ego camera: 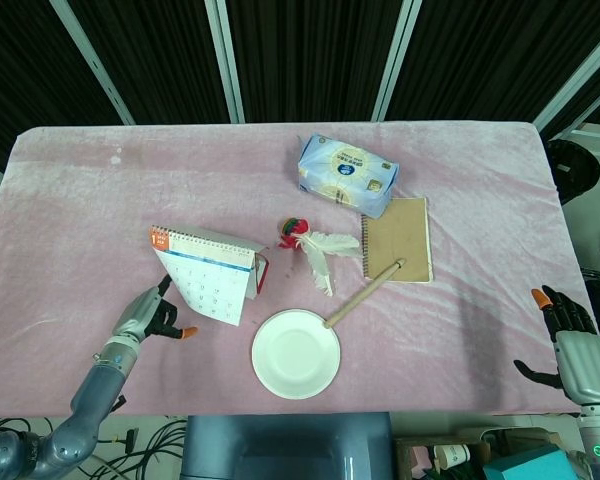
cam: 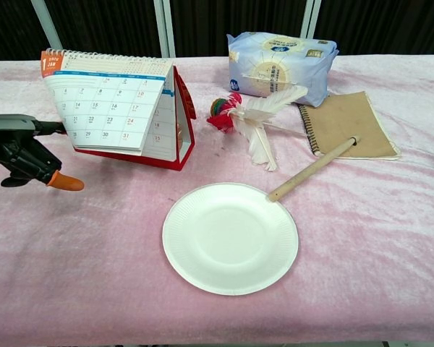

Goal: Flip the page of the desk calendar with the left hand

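Observation:
The desk calendar (ego camera: 212,275) stands on the pink cloth left of centre, on a red base. Its front January page (cam: 105,101) is lifted off the stand and tilts up and back, bottom edge raised. My left hand (ego camera: 150,318) sits just left of the calendar, fingers apart. In the chest view one finger of the left hand (cam: 22,148) reaches under the page's lower left edge, and an orange fingertip (cam: 65,181) points down beside it. No pinch on the page is visible. My right hand (ego camera: 570,340) hangs over the table's right edge with fingers spread, holding nothing.
A white paper plate (cam: 230,237) lies near the front edge. A wooden stick (cam: 312,168) rests on its rim. A feather shuttlecock (cam: 253,119), a brown notebook (cam: 347,124) and a tissue pack (cam: 282,65) lie right of the calendar.

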`<move>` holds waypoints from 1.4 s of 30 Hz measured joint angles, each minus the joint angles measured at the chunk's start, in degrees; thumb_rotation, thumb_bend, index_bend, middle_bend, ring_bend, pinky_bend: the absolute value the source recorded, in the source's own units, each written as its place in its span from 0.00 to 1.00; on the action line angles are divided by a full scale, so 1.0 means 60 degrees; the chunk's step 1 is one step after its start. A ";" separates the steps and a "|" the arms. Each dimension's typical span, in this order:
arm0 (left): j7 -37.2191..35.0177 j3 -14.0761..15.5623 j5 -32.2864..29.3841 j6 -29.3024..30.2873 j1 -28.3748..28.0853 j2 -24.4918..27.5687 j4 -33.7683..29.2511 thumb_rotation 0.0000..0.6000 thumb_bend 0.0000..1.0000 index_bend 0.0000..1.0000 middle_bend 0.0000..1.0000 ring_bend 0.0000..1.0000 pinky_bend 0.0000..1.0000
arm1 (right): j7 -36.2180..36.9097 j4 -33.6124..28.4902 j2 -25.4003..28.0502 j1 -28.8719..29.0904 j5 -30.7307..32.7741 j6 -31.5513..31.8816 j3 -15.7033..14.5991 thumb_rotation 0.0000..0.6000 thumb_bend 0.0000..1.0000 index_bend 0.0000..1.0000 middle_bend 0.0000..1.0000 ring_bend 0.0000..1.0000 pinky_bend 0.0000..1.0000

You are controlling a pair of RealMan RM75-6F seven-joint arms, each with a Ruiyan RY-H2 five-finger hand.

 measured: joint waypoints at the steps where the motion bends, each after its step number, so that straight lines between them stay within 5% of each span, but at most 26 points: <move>1: -0.0005 0.0011 0.0034 0.0024 0.0012 0.0024 -0.0064 1.00 0.17 0.05 0.83 0.87 0.86 | -0.0001 0.0001 0.0000 -0.0001 0.0001 0.0001 0.0000 1.00 0.10 0.00 0.00 0.00 0.07; 21: -0.0605 0.0242 0.0834 0.0388 0.0659 0.1082 -0.1209 1.00 0.17 0.07 0.83 0.87 0.86 | -0.0107 -0.0029 -0.0030 -0.0028 -0.0047 0.0052 -0.0029 1.00 0.10 0.00 0.00 0.00 0.07; 42: -0.0794 0.0118 0.1260 0.0460 0.0643 0.1314 -0.1892 1.00 0.18 0.23 0.83 0.87 0.86 | -0.0091 -0.0025 -0.0022 -0.0029 -0.0033 0.0036 -0.0026 1.00 0.10 0.00 0.00 0.00 0.07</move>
